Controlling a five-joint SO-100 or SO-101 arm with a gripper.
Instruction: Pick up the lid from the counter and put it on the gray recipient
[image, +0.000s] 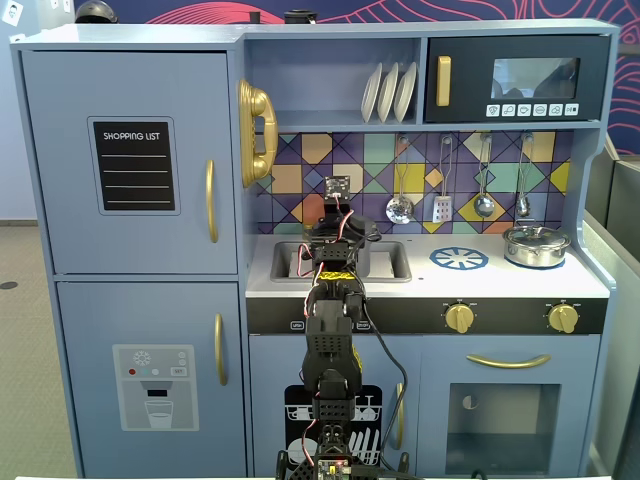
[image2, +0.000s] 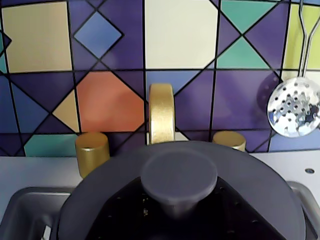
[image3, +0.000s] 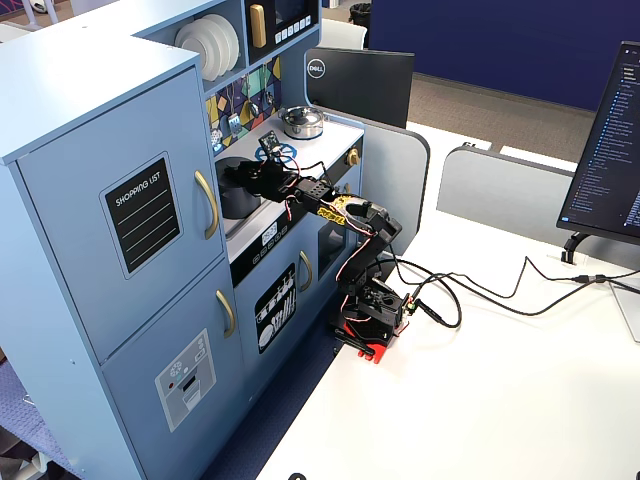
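The dark gray lid (image2: 250, 175) fills the bottom of the wrist view, flat, with its round knob (image2: 179, 172) facing the camera. My gripper (image2: 179, 202) has its black jaws on both sides of the knob's stem and is shut on it. The lid hangs over the sink (image2: 30, 210), just in front of the gold faucet (image2: 161, 112). In a fixed view the gray pot (image3: 232, 198) stands in the sink area right under my gripper (image3: 245, 176); I cannot tell whether the lid touches it. In the other fixed view my arm hides the pot, and only a dark edge of the lid (image: 368, 232) shows.
Two gold tap knobs (image2: 92, 150) (image2: 229, 140) flank the faucet. A slotted skimmer (image2: 293, 107) hangs on the tiled wall to the right. The shiny silver pot (image: 536, 244) stands at the counter's far right, beside the blue burner (image: 459, 259).
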